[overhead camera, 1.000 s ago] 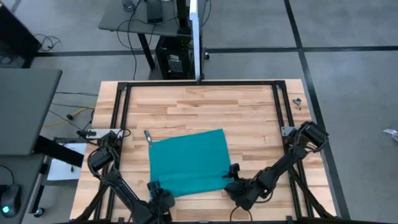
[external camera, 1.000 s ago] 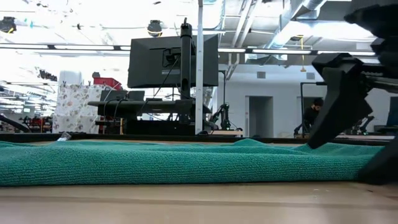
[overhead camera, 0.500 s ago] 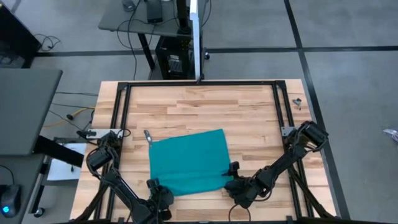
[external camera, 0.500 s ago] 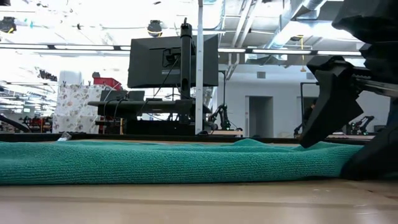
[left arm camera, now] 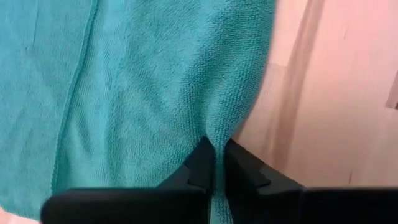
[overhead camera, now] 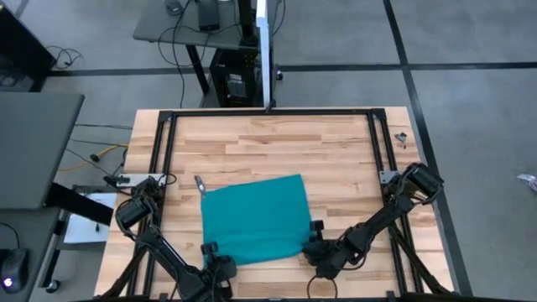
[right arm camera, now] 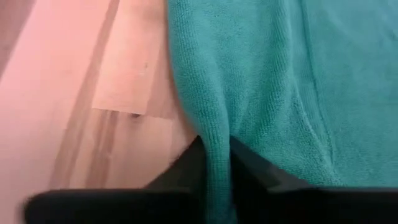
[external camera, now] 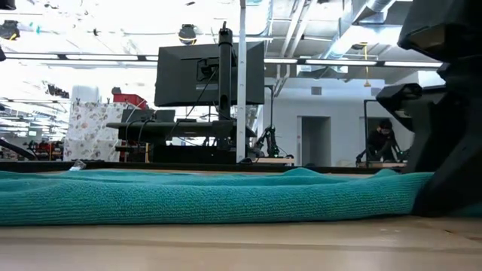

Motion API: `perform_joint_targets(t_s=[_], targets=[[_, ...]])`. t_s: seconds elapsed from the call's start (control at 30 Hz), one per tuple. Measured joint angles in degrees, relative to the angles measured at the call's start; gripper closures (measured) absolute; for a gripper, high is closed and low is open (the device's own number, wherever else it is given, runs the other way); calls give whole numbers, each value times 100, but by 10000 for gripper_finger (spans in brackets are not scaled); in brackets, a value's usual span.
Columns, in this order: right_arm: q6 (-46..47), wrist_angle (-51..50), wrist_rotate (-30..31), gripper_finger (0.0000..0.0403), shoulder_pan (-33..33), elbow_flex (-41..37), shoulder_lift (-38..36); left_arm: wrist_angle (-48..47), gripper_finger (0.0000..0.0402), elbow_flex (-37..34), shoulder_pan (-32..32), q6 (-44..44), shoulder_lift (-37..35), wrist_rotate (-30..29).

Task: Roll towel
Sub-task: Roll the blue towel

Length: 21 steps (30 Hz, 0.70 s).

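Wooden plank surface [overhead camera: 336, 159] with a black frame round it, grey floor all about, and behind it a stand with a monitor [external camera: 209, 73] that shows up big in the low view, plus a workshop-looking room with bright ceiling lights.

So the towel [overhead camera: 254, 220] is a plain teal one, lying spread flat on the near half of the surface, a bit left of the middle, its near edge close to the surface's near edge. From table height it reads as one long low teal band [external camera: 203, 197] across nearly the whole width.

The arms reach in from the left and right sides. The left pincer [overhead camera: 213, 252] sits at the towel's near left corner, and its wrist view shows the two dark fingers [left arm camera: 200, 167] squeezed together with a ridge of teal cloth pinched between them. The right pincer [overhead camera: 312, 245] is at the near right corner doing the same thing: fingers [right arm camera: 194, 163] closed tight on a fold of the towel's edge, cloth bunched up between them. In the low view that right arm is the dark mass [external camera: 444, 150] at the towel's right end.

Small metal bit [overhead camera: 200, 182] lies on the wood just off the towel's far left corner.
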Motion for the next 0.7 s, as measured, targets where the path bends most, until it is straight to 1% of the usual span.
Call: perform_joint_targets(t_s=[0.1, 0.23, 0.3, 0.33, 0.4, 0.43, 0.53, 0.7], targets=[[127, -7, -316, 389, 0, 63, -89, -6, 399, 180, 0, -44, -84, 176], [499, -38, -886, 397, 15, 42, -367, 762, 400, 181, -23, -334, -418, 860], [618, 22, -1228, 397, -1, 16, -536, 1204, 400, -42, -24, -426, -691, 1194], [710, 13, -1398, 397, -7, 2, -605, 1652, 401, -190, -33, -533, -800, 1268], [893, 34, -1633, 399, -1, -38, -639, 2580, 401, -511, -92, -764, -946, 1292], [966, 64, -1742, 399, -1, -66, -646, 2869, 401, -681, -107, -852, -1034, 1283], [1022, 78, -2240, 400, -2, -92, -720, 3562, 401, -1086, -99, -1159, -1288, 1273], [1063, 78, -2856, 401, -211, -83, -929, 4190, 401, -1698, -75, -1459, -1727, 1459]])
